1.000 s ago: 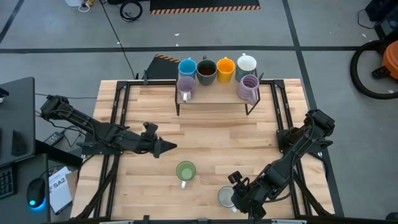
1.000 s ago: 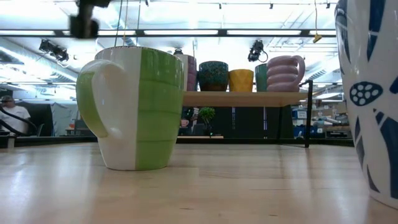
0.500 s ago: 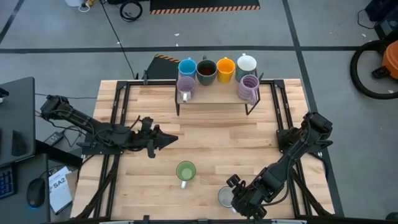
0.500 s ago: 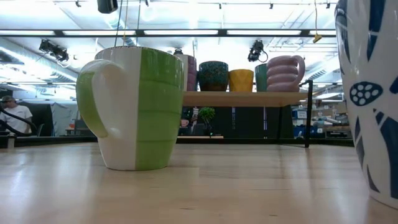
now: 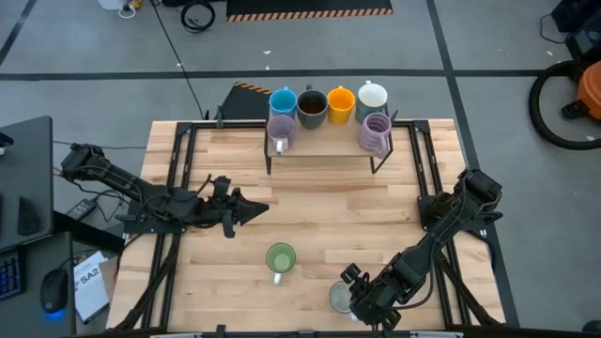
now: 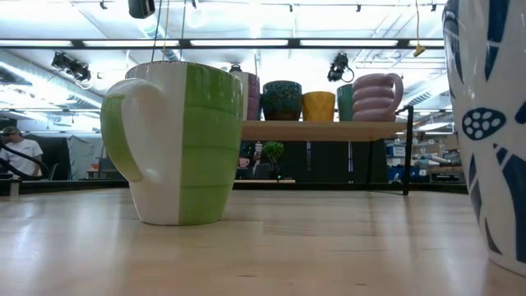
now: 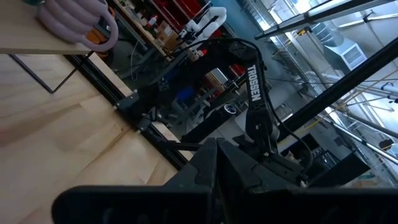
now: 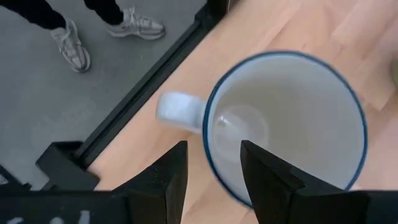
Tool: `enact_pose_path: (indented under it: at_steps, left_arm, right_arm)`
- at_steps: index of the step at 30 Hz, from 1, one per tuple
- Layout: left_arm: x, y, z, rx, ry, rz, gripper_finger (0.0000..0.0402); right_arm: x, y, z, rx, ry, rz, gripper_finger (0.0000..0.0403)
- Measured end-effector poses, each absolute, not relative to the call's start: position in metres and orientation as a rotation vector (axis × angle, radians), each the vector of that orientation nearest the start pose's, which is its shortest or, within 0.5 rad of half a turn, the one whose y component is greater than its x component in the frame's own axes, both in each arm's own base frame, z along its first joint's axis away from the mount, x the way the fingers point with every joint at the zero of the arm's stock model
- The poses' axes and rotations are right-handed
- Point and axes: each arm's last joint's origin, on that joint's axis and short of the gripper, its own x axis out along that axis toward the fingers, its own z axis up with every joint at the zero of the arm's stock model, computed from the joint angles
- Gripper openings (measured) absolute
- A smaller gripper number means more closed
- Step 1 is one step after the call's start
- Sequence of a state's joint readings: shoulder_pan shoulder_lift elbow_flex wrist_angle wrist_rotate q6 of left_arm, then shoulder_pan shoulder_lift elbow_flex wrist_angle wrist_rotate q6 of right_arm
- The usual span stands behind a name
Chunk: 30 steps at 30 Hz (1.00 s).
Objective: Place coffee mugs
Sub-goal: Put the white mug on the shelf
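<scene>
The right gripper [image 8: 210,165] hangs over the white mug [image 5: 340,297] at the near edge of the desk [image 5: 319,202], jaws parted to a narrow gap and straddling the rim on the handle side: one finger [image 8: 166,177] outside the wall beside the handle, the other [image 8: 264,171] over the mouth, with no squeeze on the rim visible. This mug, blue-rimmed with a blue pattern on its side, stands upright; in the low view it fills the right edge. The green mug [image 5: 280,258] stands upright near it, mid-desk toward the near side, untouched. Six mugs already sit on the shelf [image 5: 324,145] at the far side: blue mug [image 5: 283,101], brown mug [image 5: 312,106], orange mug [image 5: 340,101] and a second white mug [image 5: 373,96] in the back row, two lilac mugs [image 5: 281,131] in front. The left gripper [image 5: 252,208] waits well above the desk on the left, pointing toward the middle, jaws closed and empty. The step in hand looks like the grasp of the white mug. Next, the right jaws likely need to drop a little, pinch the wall, lift straight up, then carry the mug to a free spot on the shelf without knocking the green mug
</scene>
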<state>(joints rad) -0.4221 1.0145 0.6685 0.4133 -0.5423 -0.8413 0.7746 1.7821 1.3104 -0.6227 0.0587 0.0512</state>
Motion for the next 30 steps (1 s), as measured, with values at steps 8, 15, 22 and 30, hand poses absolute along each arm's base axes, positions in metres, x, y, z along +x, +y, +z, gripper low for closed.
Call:
enact_pose_path:
  at_steps: [8,15,22,30]
  left_arm:
    - [0.210,-0.078,0.307,-0.875,-0.107,0.088,0.0015]
    - [0.210,-0.078,0.307,-0.874,-0.105,0.089,0.0015]
    - [0.210,-0.078,0.307,-0.880,-0.103,0.089,0.0015]
    - [0.210,-0.078,0.307,-0.879,-0.102,0.090,0.0015]
  right_arm:
    - [0.262,0.254,0.206,-0.404,1.011,0.628,0.0154]
    - [0.270,0.260,0.188,-0.448,1.031,0.647,0.0154]
    - [0.276,0.257,0.185,-0.443,1.048,0.616,0.0152]
    - [0.281,0.249,0.185,-0.361,1.083,0.564,0.0101]
